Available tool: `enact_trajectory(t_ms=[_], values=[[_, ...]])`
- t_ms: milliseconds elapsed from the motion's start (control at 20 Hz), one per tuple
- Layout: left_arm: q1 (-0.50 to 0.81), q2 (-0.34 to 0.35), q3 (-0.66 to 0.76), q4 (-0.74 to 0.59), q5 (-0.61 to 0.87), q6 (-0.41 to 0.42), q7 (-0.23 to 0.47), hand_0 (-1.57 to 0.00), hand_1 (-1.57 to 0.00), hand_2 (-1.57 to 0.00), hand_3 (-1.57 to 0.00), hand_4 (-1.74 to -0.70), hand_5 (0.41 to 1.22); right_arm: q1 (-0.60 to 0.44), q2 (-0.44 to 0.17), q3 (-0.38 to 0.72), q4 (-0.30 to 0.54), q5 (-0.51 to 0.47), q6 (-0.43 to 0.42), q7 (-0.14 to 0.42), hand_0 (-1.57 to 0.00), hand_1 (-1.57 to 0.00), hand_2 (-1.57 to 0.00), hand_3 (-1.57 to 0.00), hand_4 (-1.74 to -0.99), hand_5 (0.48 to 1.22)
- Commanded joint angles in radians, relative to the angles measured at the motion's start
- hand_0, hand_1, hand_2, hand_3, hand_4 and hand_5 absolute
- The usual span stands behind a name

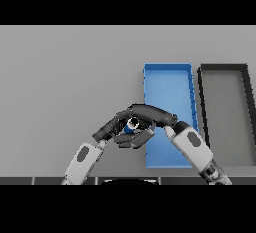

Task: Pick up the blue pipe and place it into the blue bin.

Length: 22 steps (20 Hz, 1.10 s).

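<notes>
Now we are in the pick-up step. Both of our hands meet near the middle of the view, a little toward 5 o'clock. Our right hand (150,114) comes in from 5 o'clock and curls its dark fingers over the top of the blue pipe (132,125). Our left hand (111,128) comes in from 7 o'clock and sits just beside it, touching or almost touching. We cannot tell if the left fingers are open or closed, because the two dark hands run into each other.

We see only a small bit of the pipe: a blue spot with a pale round end, tucked inside the curled fingers. It looks held, but we cannot tell if it is off the table yet.

The blue bin (167,84) is just to the 3 o'clock side of the hands. Its near left edge is right next to the dark fingers. The pipe is not in the bin yet.

We think the next move is short. Lift the pipe a little, carry it toward 3 o'clock over the bin's left wall, and then let go inside. The wall could catch the pipe if we stay too low.

A dark bin (225,72) stands farther toward 3 o'clock, beside the blue one. The grey table (65,72) is flat and plain, with lots of bare room toward 10 o'clock.
</notes>
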Motion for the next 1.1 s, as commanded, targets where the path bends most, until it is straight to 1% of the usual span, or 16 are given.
enact_trajectory(t_ms=[0, 50, 100, 150, 200, 250, 350, 450, 550, 650, 700, 750, 800, 900, 1000, 1050], values=[[0.003, -0.003, 0.000, -0.005, -0.002, 0.000, -0.006, -1.57, -1.57, -1.54, -1.21, -1.65, 1.221, -0.009, 0.006, -0.003, 0.007, -0.002, 0.002, -0.013, -0.97, -0.98, -0.99, -0.79, -1.496, 0.555], [0.012, -0.003, 0.000, -0.016, 0.004, -0.006, -0.010, -1.57, -1.57, -1.55, -1.23, -1.67, 1.221, -0.004, 0.015, -0.006, 0.011, -0.017, 0.000, -0.027, -1.09, -1.10, -1.10, -0.90, -1.537, 0.600], [0.012, -0.015, 0.002, -0.014, 0.005, -0.005, -0.010, -1.57, -1.57, -1.55, -1.27, -1.68, 1.221, 0.008, 0.025, -0.005, 0.007, -0.034, -0.005, -0.038, -1.19, -1.19, -1.20, -1.03, -1.513, 0.671], [0.005, -0.013, 0.005, -0.018, 0.002, -0.009, -0.012, -1.57, -1.57, -1.56, -1.31, -1.69, 1.221, 0.004, 0.042, -0.008, 0.004, -0.052, -0.016, -0.035, -1.26, -1.27, -1.27, -1.14, -1.495, 0.781], [0.008, -0.014, 0.003, -0.030, -0.004, -0.010, -0.001, -1.57, -1.57, -1.56, -1.33, -1.70, 1.221, 0.018, 0.042, 0.000, -0.001, -0.038, -0.021, -0.067, -1.32, -1.33, -1.33, -1.23, -1.481, 0.869], [0.003, -0.016, 0.008, -0.023, -0.006, -0.015, -0.010, -1.57, -1.57, -1.56, -1.32, -1.71, 1.221, 0.015, 0.044, 0.002, 0.002, -0.024, -0.023, -0.080, -1.37, -1.38, -1.38, -1.29, -1.475, 0.940], [0.001, -0.032, 0.005, -0.002, -0.022, -0.004, -0.043, -1.57, -1.57, -1.54, -1.41, -1.72, 1.221, 0.026, 0.043, 0.008, -0.008, 0.013, -0.015, -0.111, -1.44, -1.45, -1.45, -1.39, -1.477, 1.041], [-0.007, -0.034, 0.012, -0.001, -0.034, -0.005, -0.050, -1.57, -1.57, -1.55, -1.42, -1.73, 1.221, 0.033, 0.048, 0.011, -0.016, 0.026, -0.009, -0.128, -1.49, -1.49, -1.49, -1.46, -1.485, 1.106], [0.002, -0.037, 0.009, -0.007, -0.034, -0.003, -0.036, -1.57, -1.57, -1.56, -1.44, -1.73, 1.221, 0.040, 0.074, 0.002, -0.003, -0.028, -0.018, -0.082, -1.52, -1.52, -1.52, -1.50, -1.490, 1.147], [-0.007, -0.039, 0.019, -0.001, -0.044, -0.006, -0.024, -1.57, -1.57, -1.56, -1.42, -1.73, 1.221, 0.061, 0.087, -0.006, -0.006, -0.035, -0.020, -0.080, -1.54, -1.54, -1.54, -1.52, -1.493, 1.174], [-0.004, -0.034, 0.025, 0.001, -0.045, -0.006, -0.046, -1.57, -1.57, -1.56, -1.43, -1.73, 1.221, 0.060, 0.098, -0.008, -0.012, -0.038, -0.022, -0.058, -1.54, -1.55, -1.55, -1.53, -1.494, 1.183], [0.002, -0.034, 0.024, -0.009, -0.047, -0.008, -0.051, -1.57, -1.57, -1.57, -1.26, -1.73, 1.221, 0.074, 0.100, -0.014, -0.023, -0.043, -0.025, -0.057, -1.55, -1.55, -1.55, -1.54, -1.495, 1.191], [0.010, -0.034, 0.020, -0.026, -0.060, -0.003, -0.046, -1.45, -1.37, -1.34, -1.05, -1.63, 1.221, 0.069, 0.103, -0.017, -0.027, -0.037, -0.030, -0.061, -1.55, -1.55, -1.55, -1.55, -1.496, 1.197], [0.008, -0.026, 0.018, -0.028, -0.092, -0.022, -0.036, -0.94, -0.88, -0.85, -0.67, -1.41, 1.221, 0.065, 0.112, -0.023, -0.028, -0.028, -0.028, -0.045, -1.56, -1.56, -1.56, -1.56, -1.497, 1.206], [0.003, -0.018, 0.030, -0.016, -0.109, -0.068, -0.041, -0.60, -0.56, -0.55, -0.43, -1.25, 1.221, 0.079, 0.123, -0.025, -0.029, -0.012, -0.025, -0.041, -1.56, -1.56, -1.56, -1.56, -1.498, 1.211], [0.007, -0.016, 0.030, -0.020, -0.111, -0.086, -0.044, -0.48, -0.45, -0.44, -0.34, -1.19, 1.148, 0.074, 0.127, -0.035, -0.034, -0.021, -0.023, -0.020, -1.57, -1.57, -1.57, -1.56, -1.498, 1.213]])
